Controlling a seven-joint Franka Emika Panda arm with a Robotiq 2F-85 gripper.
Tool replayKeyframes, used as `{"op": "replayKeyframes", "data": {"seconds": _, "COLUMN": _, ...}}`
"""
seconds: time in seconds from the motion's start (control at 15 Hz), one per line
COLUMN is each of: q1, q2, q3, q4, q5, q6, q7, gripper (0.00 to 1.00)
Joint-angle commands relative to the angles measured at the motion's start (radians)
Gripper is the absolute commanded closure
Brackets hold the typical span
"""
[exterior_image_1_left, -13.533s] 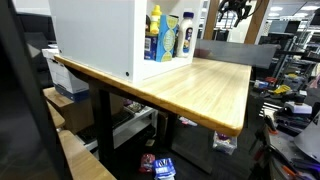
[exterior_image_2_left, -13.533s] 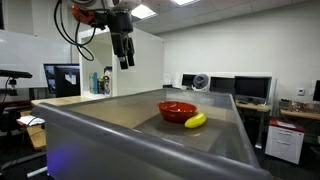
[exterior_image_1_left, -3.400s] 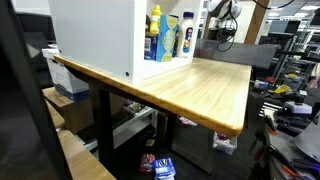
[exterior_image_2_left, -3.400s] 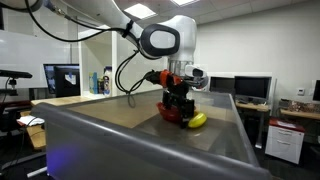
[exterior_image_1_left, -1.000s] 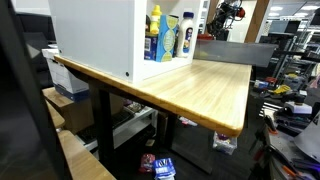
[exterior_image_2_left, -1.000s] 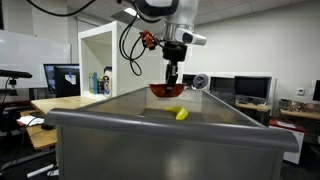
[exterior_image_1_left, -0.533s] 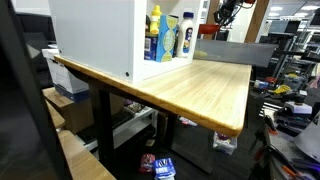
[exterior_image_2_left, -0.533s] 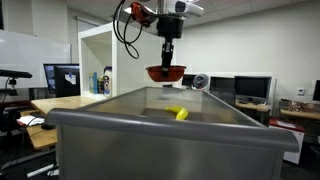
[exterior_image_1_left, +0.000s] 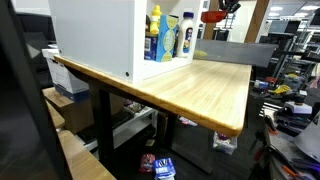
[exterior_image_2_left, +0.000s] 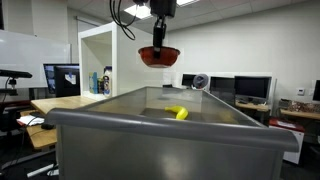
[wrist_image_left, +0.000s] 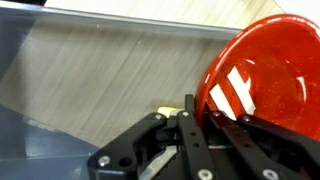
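One broad grey wall (exterior_image_2_left: 150, 150), blurred and close to the lens, fills the lower half of an exterior view and hides the near part of the light wooden table (exterior_image_1_left: 200, 85). It is the side of a bin. Just past its top edge lies a small yellow banana (exterior_image_2_left: 177, 113), its underside cut off by the wall. In the wrist view the banana is only a yellow sliver, half hidden behind the black fingers (wrist_image_left: 186, 130).

High above the banana, well clear of the table, hangs a shiny red plastic bowl (exterior_image_2_left: 159, 56). The black end effector (exterior_image_2_left: 160, 42) grips it from above, jaws drawn narrow onto one side of the rim. The wrist view shows that rim pinched between the fingers, but the bowl runs off the right and bottom edges there, and white glare streaks its inside. In an exterior view the bowl (exterior_image_1_left: 212, 16) is a small red patch at the top edge, and the arm above it is cut off.

Farther back stands a white open-fronted cabinet (exterior_image_1_left: 100, 40) holding blue and yellow bottles (exterior_image_1_left: 155, 35), their labels too small to read. Behind everything, dark monitors (exterior_image_2_left: 250, 88) line the far wall.
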Motion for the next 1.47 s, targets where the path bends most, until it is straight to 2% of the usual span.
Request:
{"op": "replayKeyframes", "data": {"seconds": 0.0, "q1": 0.021, "q2": -0.027, "q3": 0.0, "q4": 0.076, "q5": -0.026, "q6": -0.067, "q7": 0.056, "gripper": 0.99}}
{"op": "replayKeyframes", "data": {"seconds": 0.4, "q1": 0.034, "q2": -0.026, "q3": 0.002, "q4": 0.217, "q5": -0.029, "q6": -0.15, "q7": 0.098, "gripper": 0.99}}
{"op": "replayKeyframes", "data": {"seconds": 1.4, "q1": 0.055, "q2": 0.011, "q3": 0.017, "q4": 0.556, "q5": -0.018, "q6": -0.273, "q7": 0.175, "gripper": 0.99}}
